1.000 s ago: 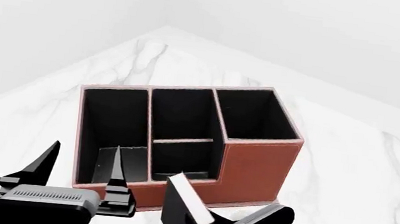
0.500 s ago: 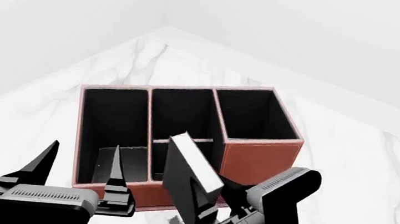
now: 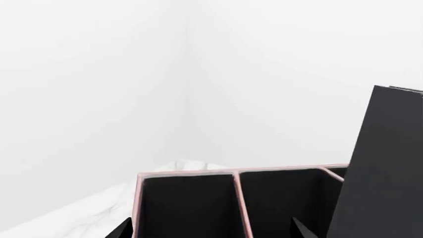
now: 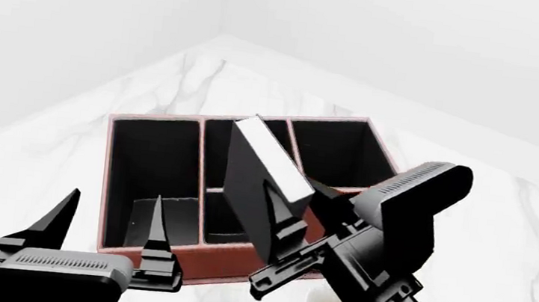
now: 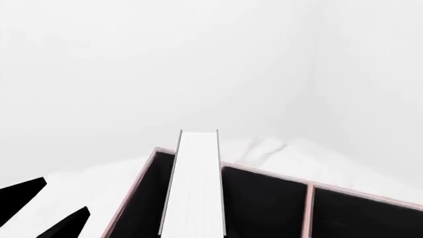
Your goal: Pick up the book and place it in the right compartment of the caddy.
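In front of the caddy (image 4: 343,211), the right hand (image 4: 282,224) pinches the book (image 4: 256,187) upright so it can drop into the right compartment (image 4: 340,155); the left hand (image 4: 105,235) waits spread apart

White marble table (image 4: 503,221), plain white walls (image 4: 83,19)

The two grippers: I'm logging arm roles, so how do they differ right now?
The right gripper is raised before the caddy, shut on the book; the left gripper sits low at the caddy's left front, open and empty. Both are black and point toward the caddy.
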`<state>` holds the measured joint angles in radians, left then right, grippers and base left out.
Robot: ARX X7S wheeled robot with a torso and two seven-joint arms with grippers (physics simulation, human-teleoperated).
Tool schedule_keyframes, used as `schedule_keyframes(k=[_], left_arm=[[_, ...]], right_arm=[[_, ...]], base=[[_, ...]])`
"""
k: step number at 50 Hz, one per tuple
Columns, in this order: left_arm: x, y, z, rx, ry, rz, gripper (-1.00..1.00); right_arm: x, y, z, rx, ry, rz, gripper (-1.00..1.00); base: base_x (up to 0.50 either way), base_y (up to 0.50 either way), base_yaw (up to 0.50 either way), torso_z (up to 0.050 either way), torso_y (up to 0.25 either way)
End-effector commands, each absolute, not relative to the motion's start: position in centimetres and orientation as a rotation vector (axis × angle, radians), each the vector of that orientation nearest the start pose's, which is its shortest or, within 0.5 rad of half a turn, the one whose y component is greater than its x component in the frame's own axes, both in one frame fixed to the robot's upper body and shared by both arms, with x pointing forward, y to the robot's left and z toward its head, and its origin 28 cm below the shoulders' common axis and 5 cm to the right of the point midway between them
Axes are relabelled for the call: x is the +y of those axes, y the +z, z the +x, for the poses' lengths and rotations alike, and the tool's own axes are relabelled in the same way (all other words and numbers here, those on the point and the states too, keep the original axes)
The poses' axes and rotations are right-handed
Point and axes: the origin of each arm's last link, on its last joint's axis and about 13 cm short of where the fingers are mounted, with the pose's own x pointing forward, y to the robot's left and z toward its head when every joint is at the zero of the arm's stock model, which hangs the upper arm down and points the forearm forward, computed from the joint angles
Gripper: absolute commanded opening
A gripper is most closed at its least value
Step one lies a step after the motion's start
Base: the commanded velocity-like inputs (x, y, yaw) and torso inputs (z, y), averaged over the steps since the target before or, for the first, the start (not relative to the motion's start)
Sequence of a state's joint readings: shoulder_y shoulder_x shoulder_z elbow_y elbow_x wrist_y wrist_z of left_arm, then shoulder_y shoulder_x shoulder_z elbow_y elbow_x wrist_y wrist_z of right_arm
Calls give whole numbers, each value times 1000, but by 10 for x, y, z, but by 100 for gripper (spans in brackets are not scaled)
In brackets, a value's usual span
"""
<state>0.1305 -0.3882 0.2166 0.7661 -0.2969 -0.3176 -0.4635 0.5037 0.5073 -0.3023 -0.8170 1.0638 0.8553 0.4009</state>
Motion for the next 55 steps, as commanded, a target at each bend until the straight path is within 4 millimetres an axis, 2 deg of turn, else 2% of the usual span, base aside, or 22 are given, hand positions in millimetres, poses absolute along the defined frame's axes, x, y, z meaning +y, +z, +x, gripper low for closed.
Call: schedule_keyframes(k=[1,14,29,40,55], left_arm=[[207,118,156,-212,20,-4,100],[207,117,155,-208,17,-5,100],[207,117,155,-208,13,-6,100],[206,116,156,-207,13,-7,100],[206,116,156,-206,13,-7,100]], right_arm=[[-81,225,201,-145,583,0,-100],[-85,256,210,-210,551,14,-100],[-94,274,229,-244,472,39,-100],[-102,277,249,-235,408,46,-100],[-115,269,275,-193,313,46,-100]], base=[[0,0,0,0,0],[0,0,0,0,2],[0,0,0,0,1],[0,0,0,0,2],[0,0,0,1,1]])
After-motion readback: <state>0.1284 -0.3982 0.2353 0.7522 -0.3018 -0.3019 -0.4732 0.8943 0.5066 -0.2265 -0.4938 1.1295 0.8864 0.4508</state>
